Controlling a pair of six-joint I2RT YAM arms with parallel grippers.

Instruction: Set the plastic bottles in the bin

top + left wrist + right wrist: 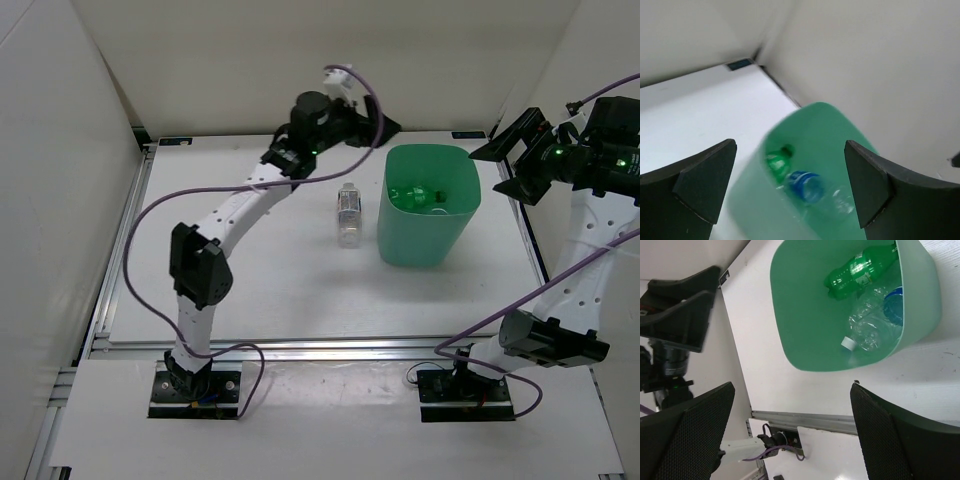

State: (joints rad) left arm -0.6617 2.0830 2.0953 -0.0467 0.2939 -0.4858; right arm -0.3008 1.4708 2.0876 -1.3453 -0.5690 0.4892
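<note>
Counted three bottles (pixel 867 325) in bin (pixel 425 245) beside left pincer (pixel 380 125), loose bottle (pixel 348 215) on table (pixel 250 280) below it. Found it and right pincer (pixel 508 170) wide open, empty. Likely needed descent, then grab.

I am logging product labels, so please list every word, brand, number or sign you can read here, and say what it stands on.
No text can be read.
Green bottle in the bin: white print on its label, too small.
Blue-label bottle: label blurred.
Clear bottle beside the bin: white label too small.
</note>
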